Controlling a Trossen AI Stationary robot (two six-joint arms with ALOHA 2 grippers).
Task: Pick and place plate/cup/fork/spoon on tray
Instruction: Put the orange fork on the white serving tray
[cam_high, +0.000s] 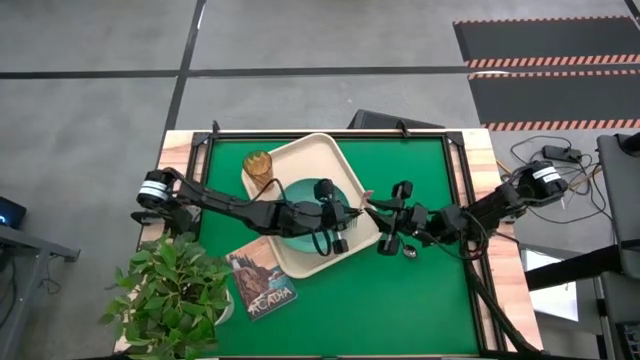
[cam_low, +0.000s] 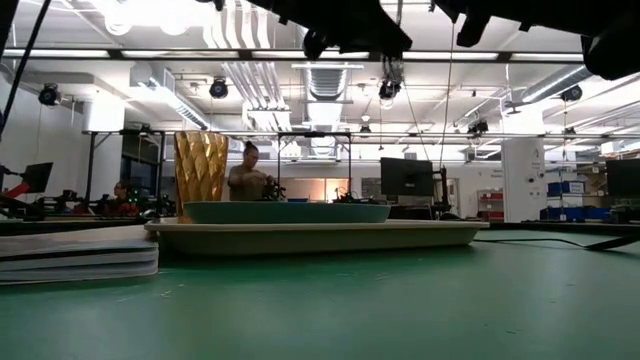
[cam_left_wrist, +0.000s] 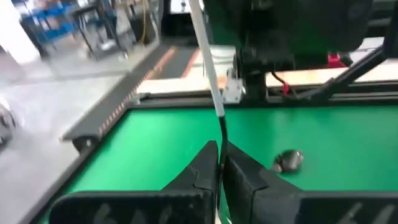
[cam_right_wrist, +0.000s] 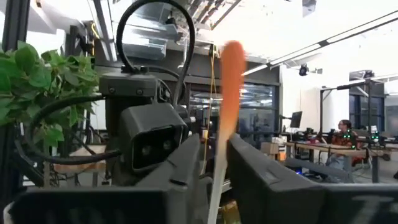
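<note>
The teal plate (cam_high: 298, 190) and the amber cup (cam_high: 258, 165) stand on the cream tray (cam_high: 300, 150); all three also show in the low view, the plate (cam_low: 287, 212), the cup (cam_low: 200, 175) and the tray (cam_low: 315, 236). My left gripper (cam_high: 350, 213) reaches over the plate to the tray's right rim. It is shut on the fork, near its tines. My right gripper (cam_high: 383, 222) faces it close by and is loosening on the same pink-handled fork (cam_high: 365, 198). My left gripper pinches the fork's tine end (cam_left_wrist: 221, 146) between its two fingers (cam_left_wrist: 199, 171). The rest of the fork sticks up from the fingertips, clear of the table. My right gripper has the fork's pale lower part (cam_right_wrist: 214, 186) between its two fingers (cam_right_wrist: 186, 168). The pink handle (cam_right_wrist: 229, 93) sticks up above the fingertips. The fork is clear of the table, above the tray's right rim.
The spoon lies on the green mat below the right arm (cam_high: 410, 252). A picture-covered book (cam_high: 262, 285) lies by the tray's near corner, with a potted plant (cam_high: 175, 285) at the near left. People show in the room beyond.
</note>
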